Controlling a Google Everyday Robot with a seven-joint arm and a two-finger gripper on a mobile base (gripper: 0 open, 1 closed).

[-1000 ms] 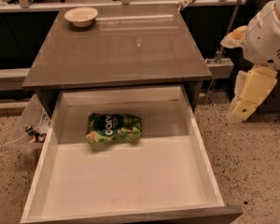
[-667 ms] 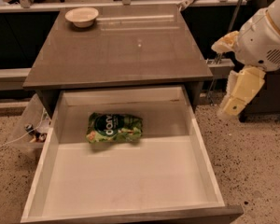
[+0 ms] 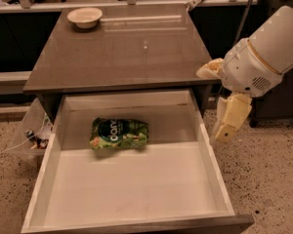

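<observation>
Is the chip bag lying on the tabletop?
No, the bag lies in the open drawer; the pincer hangs outside the drawer's right wall.

Hanging just outside the right wall of an open white drawer (image 3: pixel 136 184), well above its rim and pointing down toward the speckled floor (image 3: pixel 268 179): the gripper (image 3: pixel 222 135), slung below a bulky white arm (image 3: pixel 266 52). Inside the drawer, lying flat near the back wall, left of centre and well apart from the gripper: a green chip bag (image 3: pixel 119 133). Above, at the far left corner of the grey table top (image 3: pixel 132 52), a pale bowl (image 3: pixel 84 17).
</observation>
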